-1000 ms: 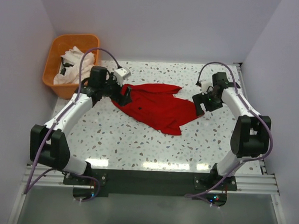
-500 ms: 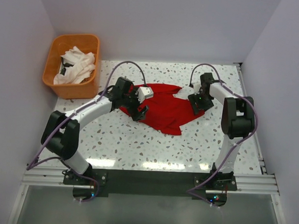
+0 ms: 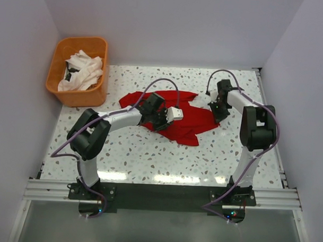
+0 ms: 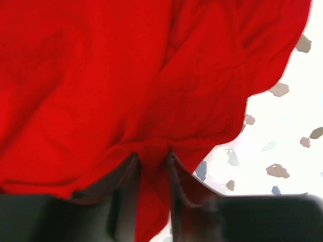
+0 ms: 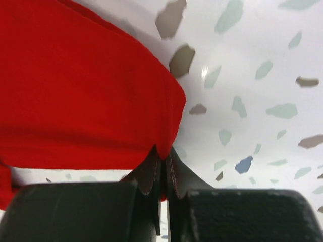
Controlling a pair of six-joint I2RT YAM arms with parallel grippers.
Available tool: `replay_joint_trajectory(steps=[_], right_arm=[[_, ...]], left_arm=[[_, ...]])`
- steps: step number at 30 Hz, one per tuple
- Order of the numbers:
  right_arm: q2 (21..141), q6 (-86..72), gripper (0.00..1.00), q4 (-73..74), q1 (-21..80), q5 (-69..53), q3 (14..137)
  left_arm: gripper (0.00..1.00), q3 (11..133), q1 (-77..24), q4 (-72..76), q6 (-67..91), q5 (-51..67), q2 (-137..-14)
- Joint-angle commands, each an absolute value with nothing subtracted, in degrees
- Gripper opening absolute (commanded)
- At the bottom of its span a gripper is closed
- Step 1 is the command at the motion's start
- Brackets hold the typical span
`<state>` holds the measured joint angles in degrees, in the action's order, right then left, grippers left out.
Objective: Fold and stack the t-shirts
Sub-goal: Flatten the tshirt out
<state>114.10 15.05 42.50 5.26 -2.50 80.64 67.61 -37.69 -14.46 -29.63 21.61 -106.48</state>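
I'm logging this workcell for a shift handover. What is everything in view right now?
red t-shirt: one, bright red, crumpled on the middle of the table.
white t-shirts: count unclear, white, piled inside the basket.
orange basket: one, orange, far left corner of the table.
table: one, white with dark speckles, under everything.
left gripper: one, black, pinching a fold of the red t-shirt.
right gripper: one, black, shut on the red t-shirt's right edge.
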Motion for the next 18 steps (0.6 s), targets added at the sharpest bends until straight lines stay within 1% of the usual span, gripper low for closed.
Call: replay_joint_trajectory(steps=[1, 2, 3, 4, 6, 8, 11, 12, 15, 18], right_arm=[[108.82, 16.34, 0.0, 44.9, 3.34, -1.06, 78.67], [108.37, 16.7, 0.0, 45.35, 2.38, -0.88, 78.23], [107.67, 17.48, 0.0, 45.96, 1.94, -0.53, 77.79], [106.27, 18.01, 0.0, 46.14, 1.5, -0.27, 77.44], [104.77, 18.89, 0.0, 46.93, 0.27, -0.18, 76.2], [102.76, 20.39, 0.0, 47.98, 0.09, -0.18, 75.15], [100.47, 22.76, 0.0, 49.92, 0.09, -0.18, 73.22], [100.11, 23.2, 0.0, 50.62, 0.17, -0.35, 72.78], [99.76, 23.55, 0.0, 51.68, 0.09, -1.75, 71.98], [99.93, 23.38, 0.0, 51.94, 0.09, -2.55, 71.63]], left_arm=[[0.27, 70.23, -36.39, -15.02, -33.92, 18.19, -105.56], [0.17, 69.96, -35.43, -17.38, -34.27, 19.76, -104.43], [0.02, 69.26, -33.07, -18.71, -34.19, 20.82, -101.63], [0.0, 68.91, -31.57, -21.33, -34.02, 22.05, -99.95], [0.0, 67.25, -26.49, -24.24, -35.06, 26.44, -94.67], [0.0, 66.01, -23.83, -28.9, -38.56, 26.72, -90.55], [0.0, 63.11, -18.47, -32.86, -42.62, 25.58, -87.9], [0.0, 62.15, -15.67, -34.0, -43.76, 25.32, -87.98], [0.0, 59.34, -12.14, -35.69, -47.45, 22.16, -88.51], [0.0, 57.05, -10.9, -33.58, -47.73, 18.64, -89.12]])
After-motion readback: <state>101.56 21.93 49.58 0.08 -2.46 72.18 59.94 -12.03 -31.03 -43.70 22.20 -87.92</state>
